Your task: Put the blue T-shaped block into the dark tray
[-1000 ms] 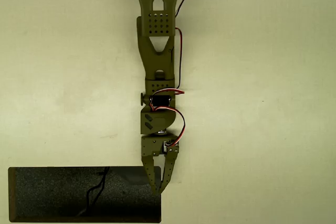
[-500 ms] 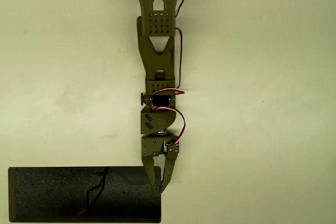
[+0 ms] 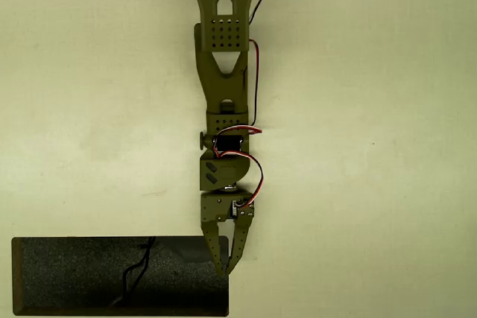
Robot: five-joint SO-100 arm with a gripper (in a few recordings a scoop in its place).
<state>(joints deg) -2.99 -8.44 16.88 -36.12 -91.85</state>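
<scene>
In the overhead view, the dark tray [image 3: 74, 277] lies at the bottom left, long and black, with a speckled floor and a thin crack-like line near its middle. The olive-green arm reaches straight down from the top edge. My gripper [image 3: 226, 267] hangs over the tray's right end with its two fingers meeting at the tips, shut, and nothing shows between them. The blue T-shaped block is out of view.
Pale, plain table surface [image 3: 373, 184] surrounds the arm on both sides. Red and black cables [image 3: 257, 169] loop along the right side of the wrist. The tray's lower rim sits close to the picture's bottom edge.
</scene>
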